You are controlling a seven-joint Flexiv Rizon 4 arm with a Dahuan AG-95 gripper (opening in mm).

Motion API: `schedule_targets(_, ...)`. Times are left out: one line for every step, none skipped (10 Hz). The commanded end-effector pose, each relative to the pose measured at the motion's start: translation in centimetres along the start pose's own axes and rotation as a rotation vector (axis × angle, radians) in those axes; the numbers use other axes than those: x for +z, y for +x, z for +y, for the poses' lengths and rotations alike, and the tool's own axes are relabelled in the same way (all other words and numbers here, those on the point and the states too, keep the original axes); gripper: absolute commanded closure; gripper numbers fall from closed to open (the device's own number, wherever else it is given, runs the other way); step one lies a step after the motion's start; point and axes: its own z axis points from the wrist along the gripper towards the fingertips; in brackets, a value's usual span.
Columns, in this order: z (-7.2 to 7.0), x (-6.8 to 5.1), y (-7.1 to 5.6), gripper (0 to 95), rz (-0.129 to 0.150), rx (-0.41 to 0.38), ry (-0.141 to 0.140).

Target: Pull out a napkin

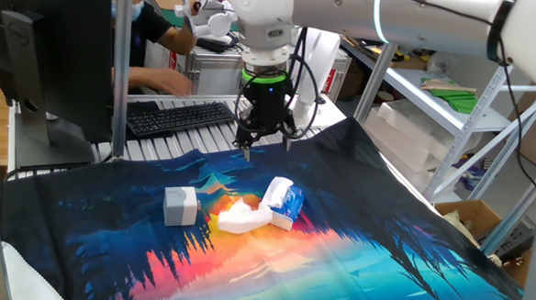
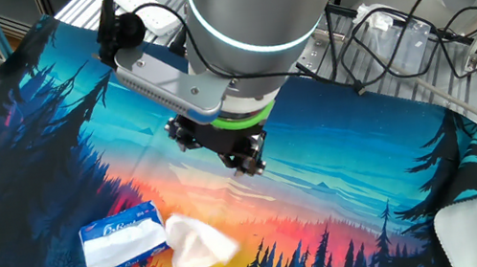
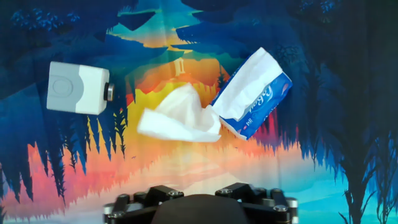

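While hovering upper centre, gripper holds nothing; jaws stand open, though exact spread cannot be told. Napkin, mid-frame, touching blue pack: light, soft, tearable; best pinched at crumpled free edge.

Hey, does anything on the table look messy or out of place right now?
One thing: a crumpled napkin lies loose on the cloth, touching the open end of the tissue pack, which lies at an angle. The grey cube sits apart from both. The end effector hangs above the cloth, holding nothing.
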Motion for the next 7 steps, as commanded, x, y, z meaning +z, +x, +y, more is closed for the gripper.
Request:
schedule_targets(0.01, -0.1, -0.06, 0.0, 0.007, -0.01, 0.005)
schedule_targets(-0.08, -0.14, 0.0, 0.0, 0.019, -0.042, 0.009)
schedule_targets(-0.1, -0.15, 0.03, 0.0, 0.037, -0.082, 0.042)
schedule_targets(-0.09, -0.13, 0.06, 0.0, 0.04, -0.1, 0.067)
schedule_targets(-0.09, -0.11, 0.1, 0.0, 0.044, -0.098, 0.068)
schedule_targets(-0.08, -0.07, 0.15, 0.0, 0.052, -0.098, 0.074)
schedule_targets(-0.08, -0.07, 0.16, 0.0, 0.057, -0.098, 0.08)
